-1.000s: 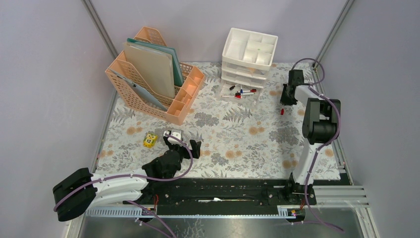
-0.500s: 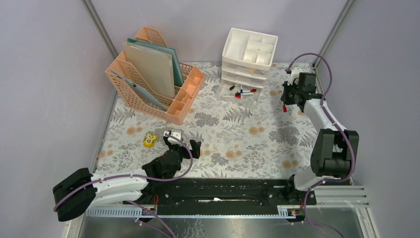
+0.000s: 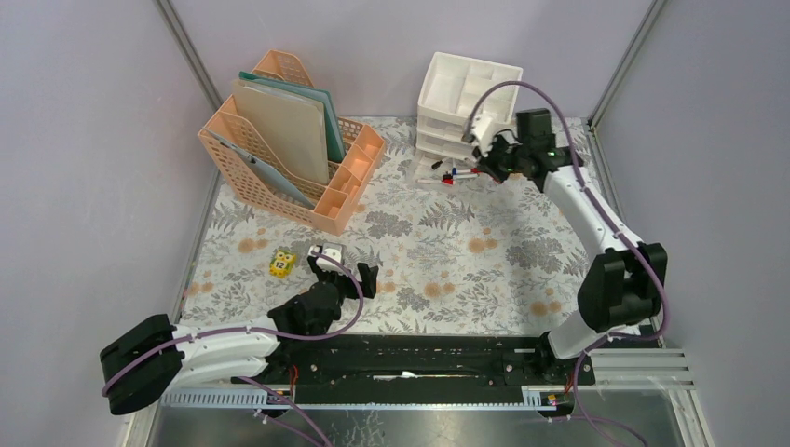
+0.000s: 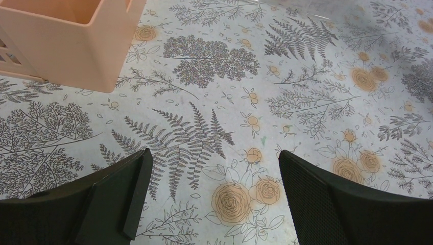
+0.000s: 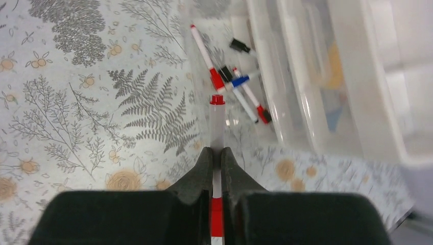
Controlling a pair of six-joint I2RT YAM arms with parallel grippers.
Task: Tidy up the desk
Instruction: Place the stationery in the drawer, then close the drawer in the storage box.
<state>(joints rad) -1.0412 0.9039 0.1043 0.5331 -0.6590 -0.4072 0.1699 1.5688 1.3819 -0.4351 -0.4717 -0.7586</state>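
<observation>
Desk [image 3: 466,270], w/ its fern-and-flower cloth, spreads under both arms. Nearest us, the left gripper [image 4: 212,204] hangs low over bare cloth, jaws wide apart, nothing btwn them. A yellow cube [image 3: 282,264] sits just off its left side, and a corner of the peach file rack [image 3: 298,158] lies ahead-left of it.

Farther out, the right gripper [image 5: 217,153] is clamped on a white marker w/ red cap [image 5: 217,122]. We see its long axis running straight out along the fingers, plug end leading. Directly ahead of the plug, a touch to the right, lies the pulled-out clear drawer [image 3: 424,182] at the bottom of the white drawer unit [image 3: 466,93]. Loose pens [image 5: 240,87] lie inside it, mostly slanted across the marker's line.

We judge the step is dropping this marker in w/ the rest. The drawer is in front of the right gripper, so a short push fwd and a release should do. We can't tell how high the plug rides above the drawer rim. The right arm is far nearer; the left is well apart from it.
</observation>
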